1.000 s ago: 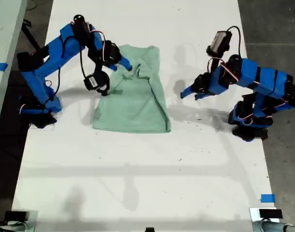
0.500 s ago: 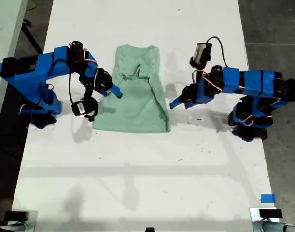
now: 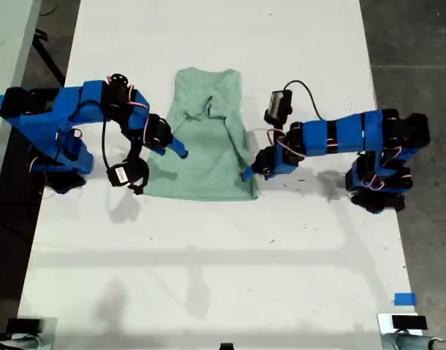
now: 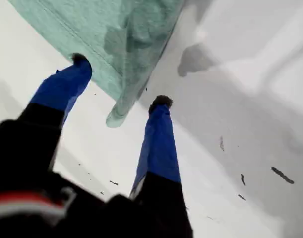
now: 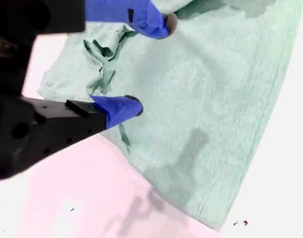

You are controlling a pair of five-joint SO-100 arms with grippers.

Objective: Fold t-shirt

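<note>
The pale mint-green t-shirt (image 3: 205, 149) lies flat on the white table (image 3: 208, 255), its sides folded in and a crumpled ridge near the neck. My first gripper (image 3: 246, 173) (image 4: 120, 82) is the exterior view's right arm. It is open and low, its fingertips (image 4: 160, 102) straddling the shirt's hem corner (image 4: 122, 106). My second gripper (image 3: 180, 151) (image 5: 150, 63) is the exterior view's left arm. It hangs open over the shirt (image 5: 211, 114) near that side's edge, holding nothing.
Both arm bases stand at the table's sides in the exterior view. A blue tape mark (image 3: 404, 299) sits near the exterior view's lower right, with a small dark device (image 3: 402, 322) below it. Dark floor (image 3: 420, 44) borders the table.
The second gripper let go of the shirt's upper fold and drew back and down to the shirt's side edge. The first arm stretched out until its open gripper reached the hem corner.
</note>
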